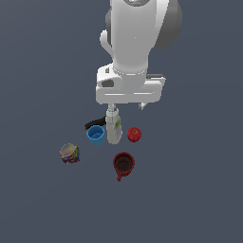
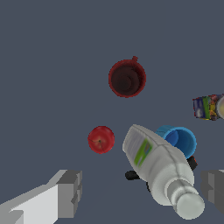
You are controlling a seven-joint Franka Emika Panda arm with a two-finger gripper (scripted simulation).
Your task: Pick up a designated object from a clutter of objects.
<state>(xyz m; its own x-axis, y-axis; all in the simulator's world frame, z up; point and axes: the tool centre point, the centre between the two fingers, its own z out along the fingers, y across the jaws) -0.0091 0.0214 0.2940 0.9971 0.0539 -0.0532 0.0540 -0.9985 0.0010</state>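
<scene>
The red apple [image 1: 134,135] sits on the grey floor, to the exterior view's right of the upright white green-labelled bottle [image 1: 114,127]. In the wrist view the apple [image 2: 101,139] lies beside the bottle [image 2: 153,162], with a small gap between them. My gripper [image 1: 127,105] hangs above the bottle and apple, open and empty. Its two fingers show wide apart in the wrist view [image 2: 142,192], with the bottle's cap between them and the apple off to one side.
A blue cup [image 1: 96,135] stands against the bottle's other side, with a black item [image 1: 95,123] behind it. A dark red mug [image 1: 123,164] stands in front of the apple. A multicoloured can [image 1: 69,154] lies apart at the exterior view's left.
</scene>
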